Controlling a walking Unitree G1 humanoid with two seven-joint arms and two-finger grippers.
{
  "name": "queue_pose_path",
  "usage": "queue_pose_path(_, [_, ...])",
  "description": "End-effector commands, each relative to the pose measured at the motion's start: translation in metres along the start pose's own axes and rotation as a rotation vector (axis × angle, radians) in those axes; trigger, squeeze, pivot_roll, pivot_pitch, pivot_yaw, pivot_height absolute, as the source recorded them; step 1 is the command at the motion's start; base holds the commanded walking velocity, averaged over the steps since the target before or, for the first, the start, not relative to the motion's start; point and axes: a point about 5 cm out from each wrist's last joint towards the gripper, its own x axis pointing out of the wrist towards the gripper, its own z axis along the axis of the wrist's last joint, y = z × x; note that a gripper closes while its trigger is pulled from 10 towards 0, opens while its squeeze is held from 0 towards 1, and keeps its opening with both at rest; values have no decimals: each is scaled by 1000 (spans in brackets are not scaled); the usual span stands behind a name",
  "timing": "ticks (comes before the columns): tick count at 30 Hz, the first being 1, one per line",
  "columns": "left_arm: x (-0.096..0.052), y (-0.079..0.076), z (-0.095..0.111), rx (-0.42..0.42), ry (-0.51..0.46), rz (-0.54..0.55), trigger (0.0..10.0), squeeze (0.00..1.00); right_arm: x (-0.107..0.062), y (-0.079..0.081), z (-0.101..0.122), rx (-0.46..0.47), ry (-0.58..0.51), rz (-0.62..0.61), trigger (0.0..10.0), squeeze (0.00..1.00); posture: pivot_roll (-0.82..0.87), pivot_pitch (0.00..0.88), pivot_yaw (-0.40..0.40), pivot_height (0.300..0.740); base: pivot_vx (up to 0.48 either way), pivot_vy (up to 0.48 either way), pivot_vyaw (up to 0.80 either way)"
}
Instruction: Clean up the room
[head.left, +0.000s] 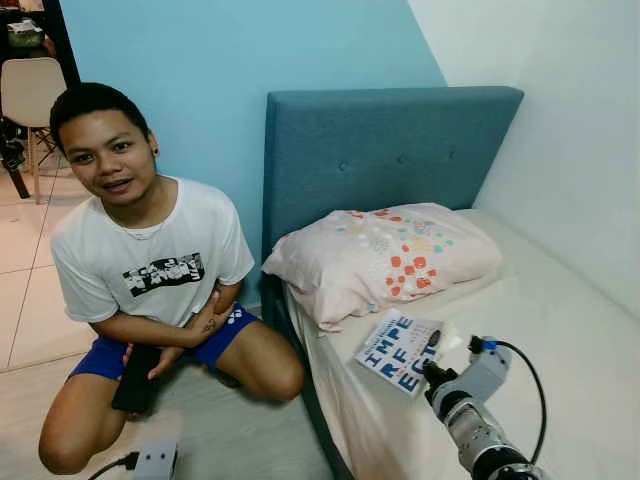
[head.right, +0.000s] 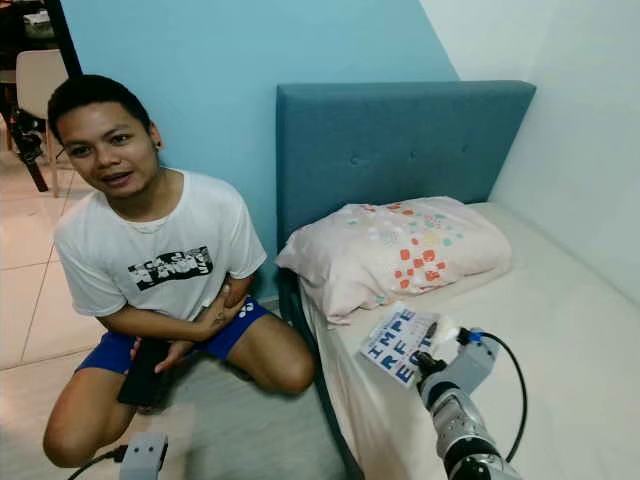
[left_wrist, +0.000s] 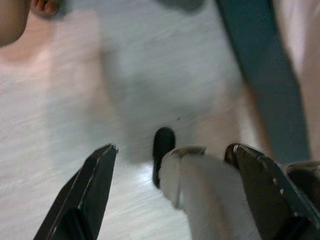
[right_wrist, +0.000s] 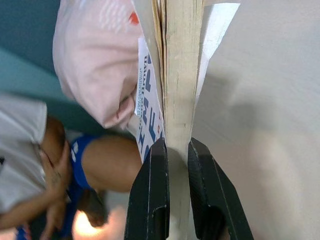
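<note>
Right wrist view: right gripper (right_wrist: 173, 150) fingers clamp the book (right_wrist: 179, 75), cover mostly hidden.

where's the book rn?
Head views: the book is above the bed, just below the pillow, clamped in the right gripper.

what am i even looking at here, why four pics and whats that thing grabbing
A walking humanoid robot is tidying a bedroom. The top two pictures come from its head camera, looking down at a bed with a pillow; a person sits on the floor beside it. The other two come from cameras on its wrists. The right claw is shut on a book, pinching its page edge, beside the pillow. The left claw hangs open over the floor, holding nothing.
</note>
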Motion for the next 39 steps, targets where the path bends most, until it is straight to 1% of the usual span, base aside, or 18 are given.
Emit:
queue_pose_path(1, [6, -9, 22, -11, -101, -46, 10000, 0, 3, 5, 17, 58, -54, 18, 10000, 0, 110, 0, -121, 706, 0, 0, 0])
queue_pose_path(2, [6, -9, 22, -11, -101, -46, 10000, 0, 3, 5, 17, 58, -54, 18, 10000, 0, 110, 0, -121, 706, 0, 0, 0])
queue_pose_path(3, [8, -12, 34, -14, -149, -63, 10000, 0, 4, 6, 19, 80, -64, 24, 10000, 0, 112, 0, -123, 701, 0, 0, 0])
queue_pose_path(4, [8, -12, 34, -14, -149, -63, 10000, 0, 4, 6, 19, 80, -64, 24, 10000, 0, 112, 0, -123, 701, 0, 0, 0])
queue_pose_path(6, [10, -15, 48, 1, -203, -76, 10000, 0, 5, 8, 23, 109, -76, 35, 10000, 0, 115, 0, -125, 691, 0, 0, 0])
queue_pose_path(7, [10, -15, 48, 1, -203, -76, 10000, 0, 5, 8, 23, 109, -76, 35, 10000, 0, 115, 0, -125, 691, 0, 0, 0])
queue_pose_path(8, [11, -16, 50, 11, -215, -74, 10000, 0, 5, 9, 24, 131, -82, 41, 10000, 0, 115, 0, -124, 686, 0, 0, 0])
queue_pose_path(12, [10, -16, 49, 14, -220, -72, 10000, 0, 6, 11, 27, 189, -101, 50, 10000, 0, 117, 0, -116, 671, 0, 0, 0])
queue_pose_path(13, [10, -16, 49, 14, -220, -72, 10000, 0, 6, 11, 27, 189, -101, 50, 10000, 0, 117, 0, -116, 671, 0, 0, 0])
queue_pose_path(16, [8, -15, 41, 1, -205, -81, 10000, 0, 6, 10, 33, 261, -128, 46, 10000, 0, 119, 0, -107, 656, 0, 0, 0])
queue_pose_path(20, [7, -13, 37, -1, -199, -86, 10000, 0, 6, 9, 36, 284, -142, 46, 10000, 0, 123, 0, -102, 646, 0, 0, 0])
queue_pose_path(21, [5, -12, 34, -14, -205, -102, 10000, 0, 6, 9, 38, 297, -149, 46, 10000, 0, 135, 0, -97, 636, 0, 0, 0])
queue_pose_path(22, [5, -12, 34, -14, -205, -102, 10000, 0, 6, 9, 38, 297, -149, 46, 10000, 0, 135, 0, -97, 636, 0, 0, 0])
queue_pose_path(27, [3, -15, 36, -28, -242, -168, 10000, 0, 7, 8, 39, 307, -153, 45, 10000, 0, 144, 15, -90, 606, 0, 0, 0])
queue_pose_path(31, [3, -16, 36, -22, -245, -180, 10000, 0, 7, 9, 38, 305, -150, 48, 10000, 0, 149, 30, -87, 601, 0, 0, 0])
queue_pose_path(35, [0, -16, 30, -3, -249, -210, 10000, 0, 7, 11, 34, 288, -125, 65, 10000, 0, 168, 85, -80, 581, 0, 0, 0])
queue_pose_path(38, [-1, -16, 29, 1, -248, -216, 10000, 0, 7, 12, 33, 281, -120, 67, 10000, 0, 168, 85, -80, 571, 0, 0, 0])
queue_pose_path(39, [-4, -15, 25, 8, -250, -227, 10000, 0, 7, 13, 36, 265, -118, 71, 10000, 0, 189, 139, -75, 566, 0, 0, 0])
